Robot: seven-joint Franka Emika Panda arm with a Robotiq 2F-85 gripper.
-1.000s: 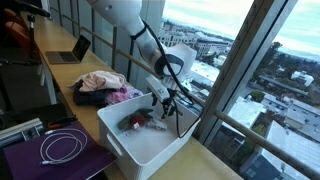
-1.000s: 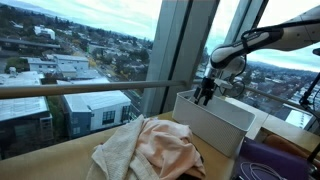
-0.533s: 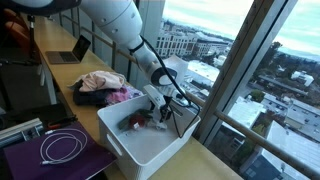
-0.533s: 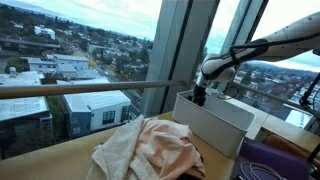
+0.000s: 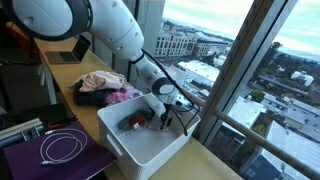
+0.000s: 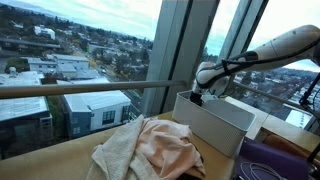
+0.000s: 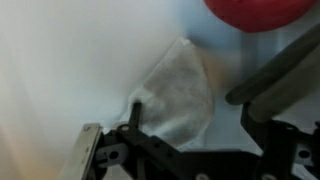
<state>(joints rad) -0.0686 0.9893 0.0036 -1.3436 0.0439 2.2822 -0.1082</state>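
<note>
Well to the left of the white bin (image 5: 115, 141), at the near end of the desk (image 5: 212, 165), a coil of white cable (image 5: 62, 147) lies flat on a purple mat (image 5: 28, 161), looped so it takes little room. Farther back on that same side an open laptop (image 5: 68, 52) stands, well apart from the bin. Just beside the bin's left wall a heap of clothes (image 5: 102, 86) sits loosely piled in pink and dark layers, close enough to be within the arm's reach. In an exterior view the same heap (image 6: 150, 148) lies in front of the bin (image 6: 215, 125). Inside the bin a red thing (image 5: 137, 122) rests on the floor, kept in by the high walls. The gripper (image 5: 166, 117) hangs low inside the bin near its right wall, pointing down, its jaws spread wide with a pale cloth between them. The wrist view shows this. The pale cloth (image 7: 180, 95) lies crumpled on the bin's white floor directly beneath the gripper (image 7: 182, 122), between both fingers (image 7: 272, 78), with the red thing (image 7: 258, 12) beyond it. To the right of the bin the window glass runs along the desk.
</note>
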